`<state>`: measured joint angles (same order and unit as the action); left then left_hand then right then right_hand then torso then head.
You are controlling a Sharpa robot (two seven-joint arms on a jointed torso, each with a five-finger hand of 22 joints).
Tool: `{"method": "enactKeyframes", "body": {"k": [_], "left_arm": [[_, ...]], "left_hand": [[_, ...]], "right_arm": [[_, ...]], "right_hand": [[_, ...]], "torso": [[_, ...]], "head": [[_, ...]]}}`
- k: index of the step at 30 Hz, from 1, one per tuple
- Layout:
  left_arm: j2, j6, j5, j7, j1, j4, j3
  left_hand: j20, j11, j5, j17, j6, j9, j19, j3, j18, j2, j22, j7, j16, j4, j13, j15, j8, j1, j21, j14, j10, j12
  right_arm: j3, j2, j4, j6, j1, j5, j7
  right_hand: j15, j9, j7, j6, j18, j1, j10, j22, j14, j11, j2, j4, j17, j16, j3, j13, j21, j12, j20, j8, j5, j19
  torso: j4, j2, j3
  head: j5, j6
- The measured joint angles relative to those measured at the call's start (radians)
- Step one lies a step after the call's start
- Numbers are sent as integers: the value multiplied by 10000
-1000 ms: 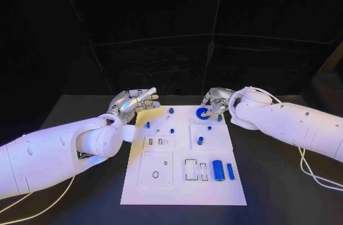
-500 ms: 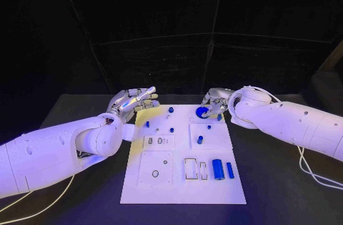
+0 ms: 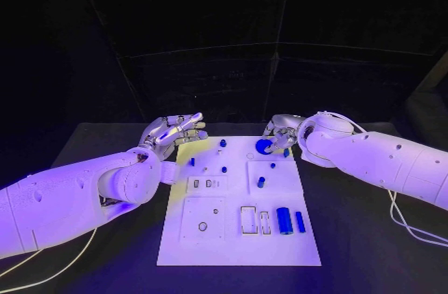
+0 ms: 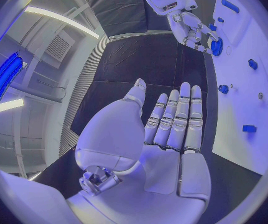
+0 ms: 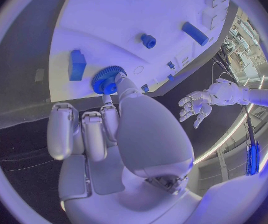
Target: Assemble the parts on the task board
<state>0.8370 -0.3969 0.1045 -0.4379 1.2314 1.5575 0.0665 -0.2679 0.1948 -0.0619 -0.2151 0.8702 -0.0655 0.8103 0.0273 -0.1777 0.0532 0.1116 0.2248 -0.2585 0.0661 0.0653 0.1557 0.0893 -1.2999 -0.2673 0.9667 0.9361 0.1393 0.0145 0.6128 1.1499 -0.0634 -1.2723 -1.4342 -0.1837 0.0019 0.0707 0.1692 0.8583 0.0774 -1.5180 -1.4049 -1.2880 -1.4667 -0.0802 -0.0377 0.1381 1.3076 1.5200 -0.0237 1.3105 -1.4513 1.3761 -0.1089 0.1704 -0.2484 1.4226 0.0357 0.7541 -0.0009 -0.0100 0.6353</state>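
The white task board (image 3: 280, 248) lies in the middle of the black table. At its far edge my right hand (image 3: 281, 132) pinches a blue gear (image 3: 264, 146) between thumb and a finger; the right wrist view shows the gear (image 5: 108, 79) at the fingertips (image 5: 111, 101), close over the board (image 5: 103, 20). My left hand (image 3: 175, 133) hovers off the board's far left corner, fingers extended, holding nothing. In the left wrist view its palm (image 4: 165, 134) is bare.
On the board's near right lie a thick blue cylinder (image 3: 285, 221) and a thin blue bar (image 3: 300, 221). Small blue pegs (image 3: 261, 182) (image 3: 223, 142) (image 3: 192, 161) stand farther back. A white cable (image 3: 411, 232) trails on the table at the right.
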Motion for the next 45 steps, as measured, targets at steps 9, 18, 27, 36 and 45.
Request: {"method": "enactKeyframes", "body": {"k": [9, 18, 27, 36, 45], "left_arm": [[0, 0, 0, 13, -1, -3, 1], [10, 0, 0, 24, -1, 3, 1], [23, 2, 0, 33, -1, 9, 1], [41, 2, 0, 38, -1, 13, 1], [43, 3, 0, 41, -1, 11, 1]], "left_hand": [[0, 0, 0, 1, 0, 0, 0, 0, 0, 0, 0, 0, 0, 0, 0, 0, 0, 0, 0, 0, 0, 0], [0, 0, 0, 2, 0, 0, 0, 0, 1, 0, 1, 0, 0, 0, 0, 0, 0, 0, 0, 0, 0, 0], [0, 0, 0, 3, 0, 0, -1, 0, 0, 0, 0, 0, 0, 0, 0, 0, 0, 0, 0, 0, 0, 0], [0, 0, 0, 4, 0, 0, 0, 0, 0, 0, 1, 0, 0, 0, 0, 0, 0, 0, 0, 0, 0, 0], [0, 0, 0, 5, 0, 0, -1, 0, 0, 0, 1, 0, 0, 0, 0, 0, 1, 0, 0, 0, 0, 0]], "right_arm": [[10, -42, 14, -65, 11, -204, 66], [-4, -24, 120, -454, 64, -417, 111], [-18, 100, 749, -1237, 97, -571, 134], [-11, -78, 1594, -2129, 97, -850, 127], [-38, -1078, 1266, -2412, 99, -1266, 76]], "right_hand": [[0, -19, -54, 485, 0, -140, -196, -93, 0, 52, 146, -347, -1, 39, -580, 15, -39, 242, 1, 124, 394, 71], [-113, -41, -95, 830, -159, -30, -462, -191, -3, 284, 255, -401, -2, 39, -1126, -34, -112, 515, 109, 225, 355, 179], [-188, -73, -97, 832, -157, 334, -533, -200, 0, 356, 291, -502, -2, 39, -1341, -24, -121, 528, 180, 228, 151, 250], [-190, -74, -100, 836, -156, 579, -554, -199, 2, 377, 65, -399, 5, 39, -1514, -24, -121, 528, 180, 230, 93, 249], [-189, -73, -106, 852, -156, 579, -556, -198, 2, 380, 64, -398, 4, 39, -1515, -24, -121, 527, 179, 174, 93, 249]], "torso": [[0, 0, 0], [1, 0, -1], [6, 0, -2], [6, -5, -7], [21, -4, -13]], "head": [[-19, 16], [-34, 30], [-3, 29], [46, 13], [98, 29]]}}
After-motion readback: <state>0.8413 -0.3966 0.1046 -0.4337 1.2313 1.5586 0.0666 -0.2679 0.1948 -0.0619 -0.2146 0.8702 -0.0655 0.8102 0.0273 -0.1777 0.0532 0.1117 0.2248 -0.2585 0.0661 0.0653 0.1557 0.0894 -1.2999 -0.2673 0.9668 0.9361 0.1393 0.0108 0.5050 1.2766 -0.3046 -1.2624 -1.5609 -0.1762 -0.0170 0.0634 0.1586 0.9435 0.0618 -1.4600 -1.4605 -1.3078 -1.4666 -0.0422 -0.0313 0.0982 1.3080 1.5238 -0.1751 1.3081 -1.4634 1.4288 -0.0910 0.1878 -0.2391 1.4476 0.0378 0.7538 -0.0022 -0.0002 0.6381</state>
